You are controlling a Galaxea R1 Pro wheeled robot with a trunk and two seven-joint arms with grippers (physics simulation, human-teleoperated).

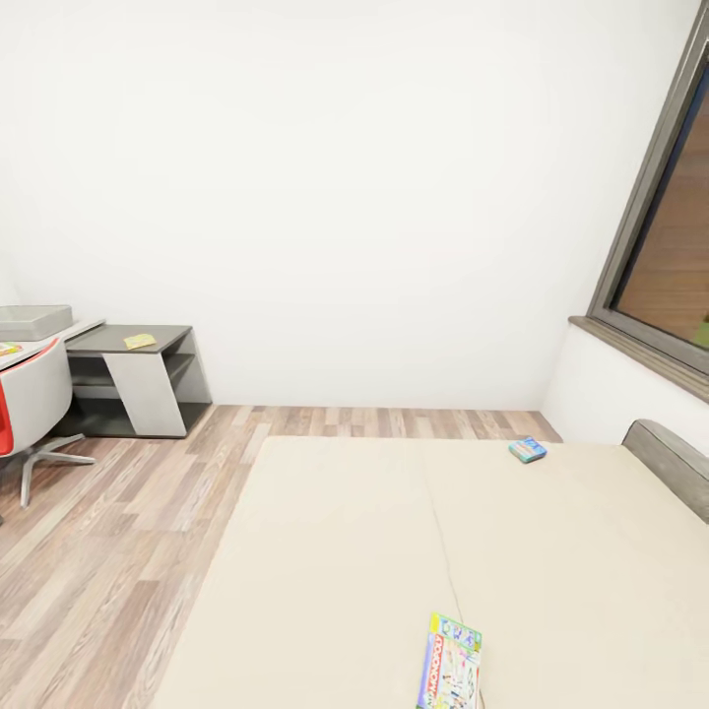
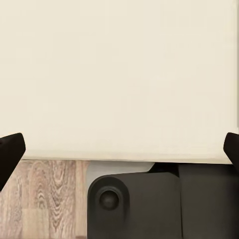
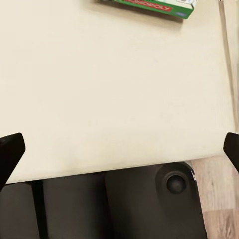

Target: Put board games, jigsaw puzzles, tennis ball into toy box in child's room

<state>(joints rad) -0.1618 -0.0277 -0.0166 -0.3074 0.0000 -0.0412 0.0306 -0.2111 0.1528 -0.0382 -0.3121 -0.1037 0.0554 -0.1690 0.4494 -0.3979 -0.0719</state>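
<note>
Two board games lie on the cream bed: a green-edged Monopoly box near me and a small blue box at the far side. The Monopoly box's edge also shows in the right wrist view. At the far left stands the table, with the pale grey toy box on it. A thin yellow puzzle sheet rests on the table's dark corner section. My left gripper and right gripper hang open over the mattress, holding nothing.
A red and grey chair stands by the table, partly covering a colourful flat item on the light top. Wood-plank floor runs between bed and table. A window and the bed's grey padded edge lie to the right.
</note>
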